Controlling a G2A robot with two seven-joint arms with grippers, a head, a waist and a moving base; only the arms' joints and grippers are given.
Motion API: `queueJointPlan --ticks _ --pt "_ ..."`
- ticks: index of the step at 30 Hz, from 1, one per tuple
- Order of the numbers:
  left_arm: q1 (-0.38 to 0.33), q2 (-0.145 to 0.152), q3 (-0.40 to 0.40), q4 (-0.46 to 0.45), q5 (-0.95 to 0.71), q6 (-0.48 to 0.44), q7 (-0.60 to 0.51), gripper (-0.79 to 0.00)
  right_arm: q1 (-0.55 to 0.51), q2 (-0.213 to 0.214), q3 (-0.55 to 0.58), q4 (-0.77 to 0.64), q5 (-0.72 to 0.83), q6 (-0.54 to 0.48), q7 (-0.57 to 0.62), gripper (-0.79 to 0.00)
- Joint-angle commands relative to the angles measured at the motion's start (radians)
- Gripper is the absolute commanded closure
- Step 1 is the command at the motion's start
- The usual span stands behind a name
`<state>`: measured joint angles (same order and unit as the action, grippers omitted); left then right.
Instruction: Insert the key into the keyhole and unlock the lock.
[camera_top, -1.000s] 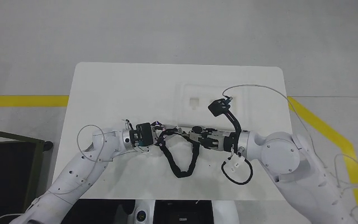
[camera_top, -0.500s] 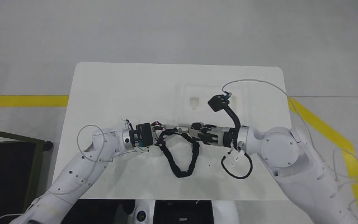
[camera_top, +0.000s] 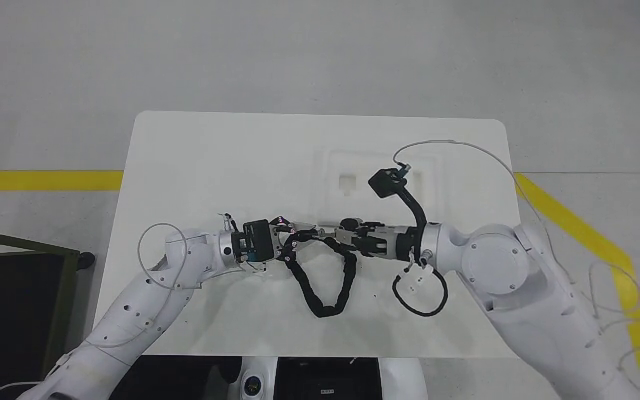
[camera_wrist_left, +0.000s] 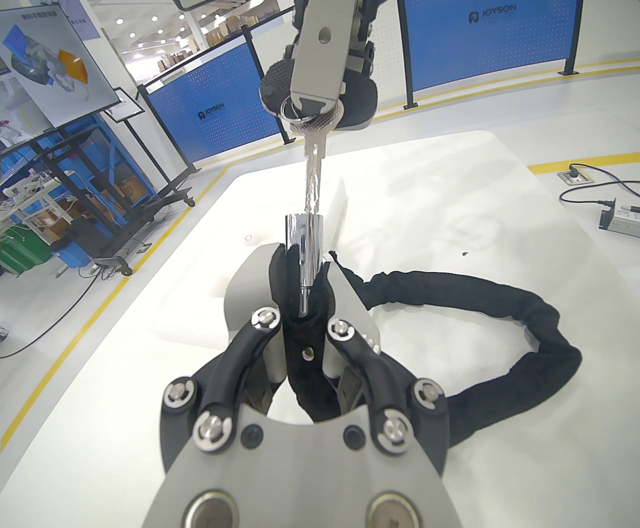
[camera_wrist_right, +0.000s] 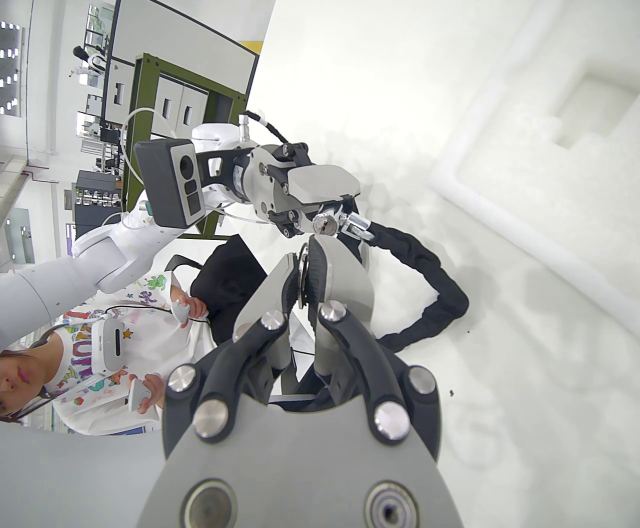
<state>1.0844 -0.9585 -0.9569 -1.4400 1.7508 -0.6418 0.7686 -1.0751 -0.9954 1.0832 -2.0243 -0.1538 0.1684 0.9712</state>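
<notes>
Chrome lock (camera_wrist_left: 304, 250) is clamped by the left gripper (camera_wrist_left: 302, 295); the key (camera_wrist_left: 314, 170), pinched by the right gripper (camera_wrist_right: 300, 265), is held at its keyhole (camera_wrist_right: 325, 226), nearside of the foam tray (camera_top: 328, 170).

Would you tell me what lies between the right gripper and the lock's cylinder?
Only the key, as the left wrist view shows: held in the right gripper, its blade reaches the end of the lock cylinder.

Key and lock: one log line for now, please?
left gripper shut on lock | right gripper shut on key | key tip near keyhole, not inserted
</notes>
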Motion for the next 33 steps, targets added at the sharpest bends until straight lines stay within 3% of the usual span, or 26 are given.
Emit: queueJointPlan --ticks 1,33 --pt "0.000 0.000 0.000 0.000 0.000 0.000 0.000 0.000 0.002 -0.001 -0.001 0.002 0.001 0.000 0.000 0.000" --pt "0.000 0.000 0.000 0.000 0.000 0.000 0.000 0.000 0.023 -0.007 -0.008 0.018 0.001 0.009 0.009 0.000"
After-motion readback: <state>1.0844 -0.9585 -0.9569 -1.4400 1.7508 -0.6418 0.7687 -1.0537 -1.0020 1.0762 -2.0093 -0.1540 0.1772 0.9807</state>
